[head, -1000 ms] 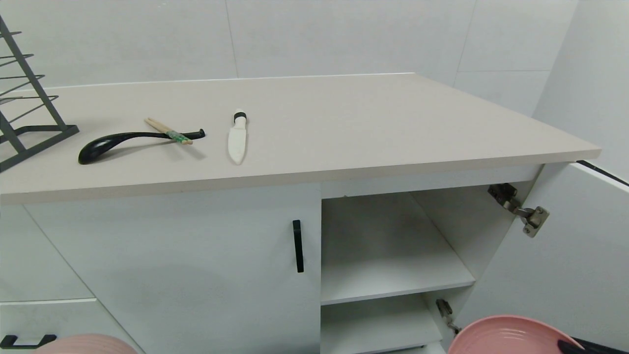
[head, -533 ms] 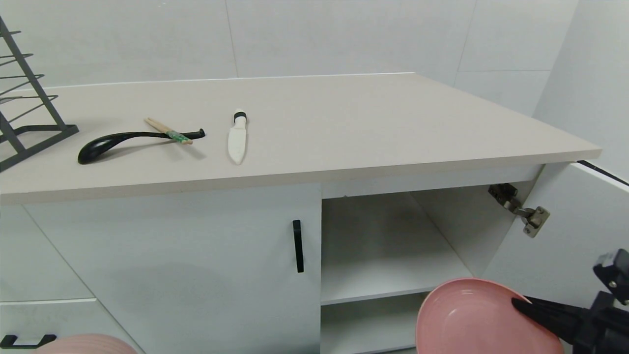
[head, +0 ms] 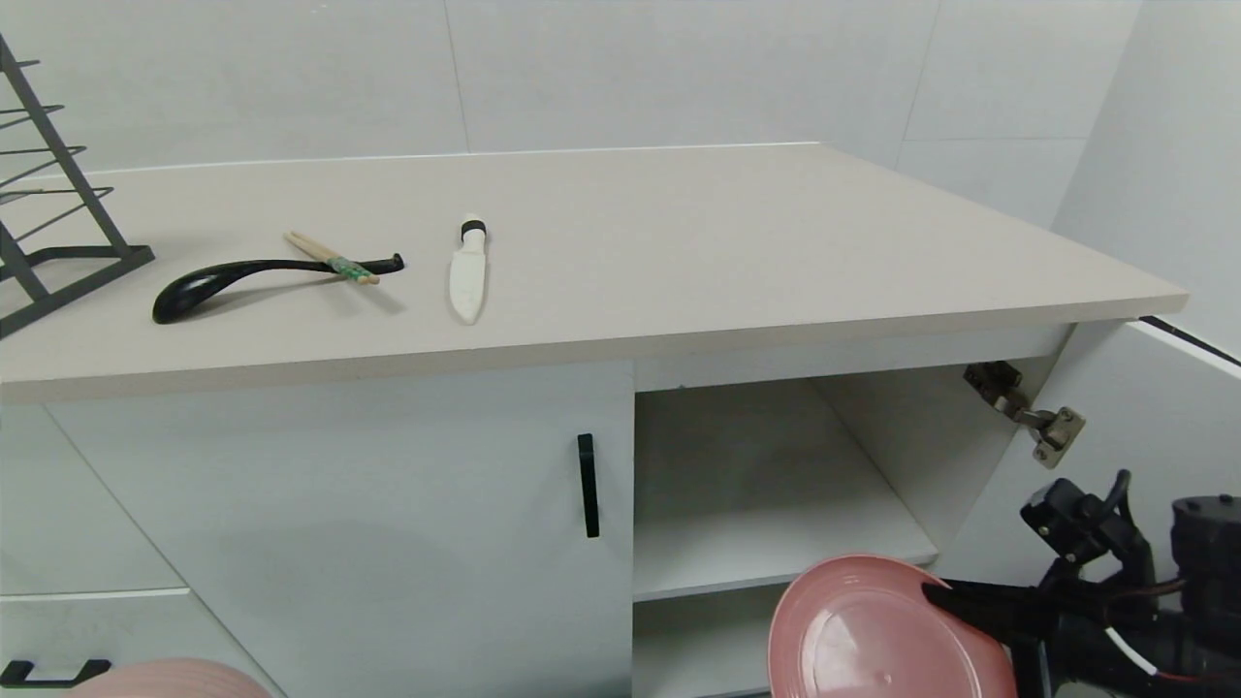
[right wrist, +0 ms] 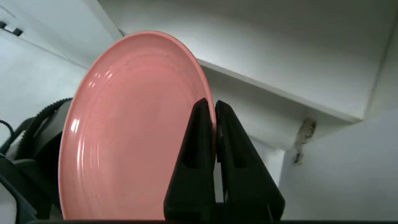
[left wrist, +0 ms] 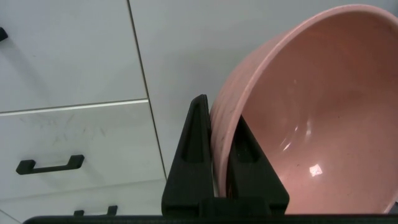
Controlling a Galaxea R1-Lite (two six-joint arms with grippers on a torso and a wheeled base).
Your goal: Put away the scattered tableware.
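My right gripper (head: 936,593) is shut on the rim of a pink plate (head: 863,635), held low in front of the open cabinet (head: 776,485). In the right wrist view the plate (right wrist: 130,124) stands on edge between the fingers (right wrist: 199,130), below the shelf. My left gripper (left wrist: 217,130) is shut on the wall of a pink bowl (left wrist: 311,118); the bowl's edge (head: 175,679) peeks in at the lower left of the head view. On the counter lie a black ladle (head: 242,281), chopsticks (head: 333,258) and a white knife (head: 469,271).
The right cabinet door (head: 1144,456) stands open, with a hinge (head: 1028,412) at its top. The left door is closed, with a black handle (head: 587,485). A black wire rack (head: 48,194) stands at the counter's left end. Drawers (left wrist: 68,143) sit low on the left.
My right arm has carried the pink plate down and leftward toward the cabinet opening, and tilted it more on edge. The counter items and the bowl have stayed put.
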